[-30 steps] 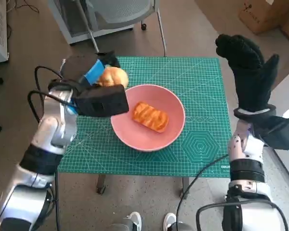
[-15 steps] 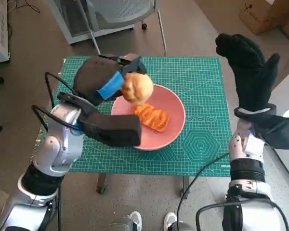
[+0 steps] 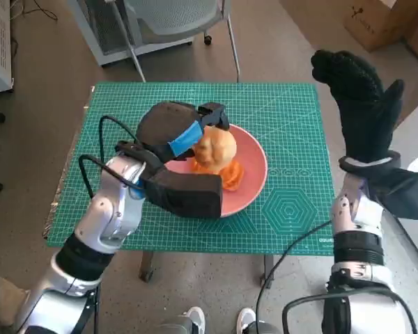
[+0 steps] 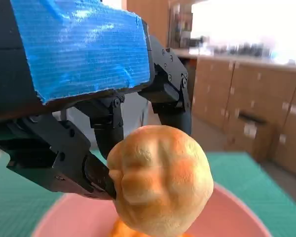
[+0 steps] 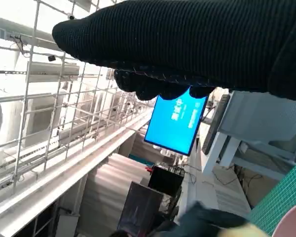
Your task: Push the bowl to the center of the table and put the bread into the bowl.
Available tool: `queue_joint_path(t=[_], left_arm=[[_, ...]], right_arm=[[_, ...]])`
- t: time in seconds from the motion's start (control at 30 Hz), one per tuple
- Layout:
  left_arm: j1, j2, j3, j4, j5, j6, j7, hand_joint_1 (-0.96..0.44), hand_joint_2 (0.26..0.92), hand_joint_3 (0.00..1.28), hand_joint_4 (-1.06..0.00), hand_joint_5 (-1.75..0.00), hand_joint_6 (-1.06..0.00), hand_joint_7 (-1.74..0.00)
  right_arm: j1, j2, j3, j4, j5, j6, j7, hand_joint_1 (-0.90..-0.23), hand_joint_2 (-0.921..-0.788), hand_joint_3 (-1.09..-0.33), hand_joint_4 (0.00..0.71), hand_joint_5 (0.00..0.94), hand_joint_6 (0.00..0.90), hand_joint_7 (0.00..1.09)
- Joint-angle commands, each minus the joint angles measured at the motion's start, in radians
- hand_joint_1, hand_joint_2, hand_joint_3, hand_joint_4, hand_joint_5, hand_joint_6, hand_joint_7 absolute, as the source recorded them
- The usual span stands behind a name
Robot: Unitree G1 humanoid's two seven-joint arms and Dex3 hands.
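Left robot hand (image 3: 175, 132) grips round bun (image 3: 215, 148) over smooth pink bowl (image 3: 253, 182)

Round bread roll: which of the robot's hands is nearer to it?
Left. The left hand holds the round bread roll over the pink bowl; the right hand is raised off the table's right side.

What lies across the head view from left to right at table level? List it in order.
Left hand with blue tape → round golden bread roll held over the pink bowl → bare green cutting mat → right hand in black knitted glove, raised at the table's right edge.
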Motion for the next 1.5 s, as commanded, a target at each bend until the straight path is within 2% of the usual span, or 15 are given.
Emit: queue_joint_path(t=[0.03, 0.07, 0.13, 0.17, 0.27, 0.57, 0.83, 1.03, 1.1, 1.2, 1.33, 1.5], left_arm=[[-0.027, -0.020, 0.030, 0.022, -0.083, 0.051, -0.128, 0.05, 0.852, 0.11, -0.41, -0.47, -0.34, -0.51], [-0.028, -0.021, 0.033, 0.023, -0.097, 0.062, -0.152, 0.05, 0.836, 0.09, -0.31, -0.30, -0.29, -0.35], [-0.033, -0.017, 0.037, 0.023, -0.123, 0.079, -0.201, 0.03, 0.814, 0.06, -0.17, -0.12, -0.23, -0.16], [-0.034, -0.015, 0.038, 0.024, -0.132, 0.080, -0.216, 0.01, 0.803, 0.05, -0.11, -0.08, -0.21, -0.11], [-0.030, -0.006, 0.037, 0.021, -0.140, 0.060, -0.221, -0.06, 0.782, 0.03, -0.04, -0.02, -0.18, -0.05], [-0.013, 0.012, 0.047, 0.011, -0.150, 0.002, -0.200, -0.35, 0.773, 0.02, 0.00, 0.00, -0.15, -0.01], [0.001, 0.036, 0.107, -0.014, -0.219, -0.045, -0.213, -0.45, 0.812, 0.03, 0.00, 0.00, -0.14, 0.00], [0.007, 0.056, 0.222, -0.007, -0.357, -0.145, -0.200, -0.48, 0.835, 0.03, 0.00, 0.00, -0.14, -0.01], [0.021, 0.045, 0.283, 0.003, -0.424, -0.205, -0.163, -0.48, 0.846, 0.03, 0.00, 0.00, -0.15, -0.01], [0.042, 0.010, 0.358, 0.047, -0.488, -0.337, -0.055, -0.50, 0.868, 0.04, 0.00, 0.00, -0.16, -0.02], [0.054, -0.036, 0.429, 0.105, -0.533, -0.499, 0.090, -0.58, 0.910, 0.14, -0.04, -0.02, -0.20, -0.04], [0.078, -0.085, 0.471, 0.092, -0.595, -0.553, 0.162, -0.60, 0.919, 0.29, -0.10, -0.04, -0.23, -0.07]], right_arm=[[0.034, -0.007, 0.005, -0.012, -0.013, 0.009, -0.010, -0.617, -0.921, -0.597, 0.307, 0.000, 0.405, 0.00], [0.035, -0.008, 0.006, -0.014, -0.014, 0.009, -0.011, -0.618, -0.921, -0.597, 0.307, 0.000, 0.405, 0.00], [0.036, -0.009, 0.006, -0.018, -0.015, 0.008, -0.013, -0.620, -0.921, -0.598, 0.306, 0.000, 0.406, 0.00], [0.037, -0.009, 0.006, -0.019, -0.016, 0.008, -0.015, -0.621, -0.921, -0.598, 0.306, 0.000, 0.406, 0.00], [0.037, -0.009, 0.007, -0.020, -0.021, 0.004, -0.021, -0.623, -0.921, -0.598, 0.306, 0.000, 0.406, 0.00], [0.035, -0.007, 0.011, -0.023, -0.035, 0.000, -0.041, -0.615, -0.921, -0.599, 0.305, 0.000, 0.406, 0.00], [0.041, -0.001, 0.018, -0.038, -0.045, 0.002, -0.055, -0.615, -0.921, -0.598, 0.304, 0.001, 0.406, 0.00], [0.039, 0.000, 0.025, -0.043, -0.046, 0.008, -0.059, -0.614, -0.921, -0.596, 0.301, 0.000, 0.407, 0.00], [0.034, 0.000, 0.027, -0.039, -0.048, 0.010, -0.062, -0.612, -0.921, -0.596, 0.300, 0.000, 0.407, 0.00], [0.026, 0.000, 0.030, -0.038, -0.050, 0.015, -0.066, -0.611, -0.921, -0.594, 0.301, 0.001, 0.408, 0.00], [0.018, 0.004, 0.038, -0.049, -0.053, 0.025, -0.075, -0.611, -0.921, -0.590, 0.307, 0.004, 0.410, 0.00], [0.009, 0.009, 0.050, -0.063, -0.052, 0.042, -0.083, -0.611, -0.921, -0.583, 0.309, 0.004, 0.412, 0.00]])
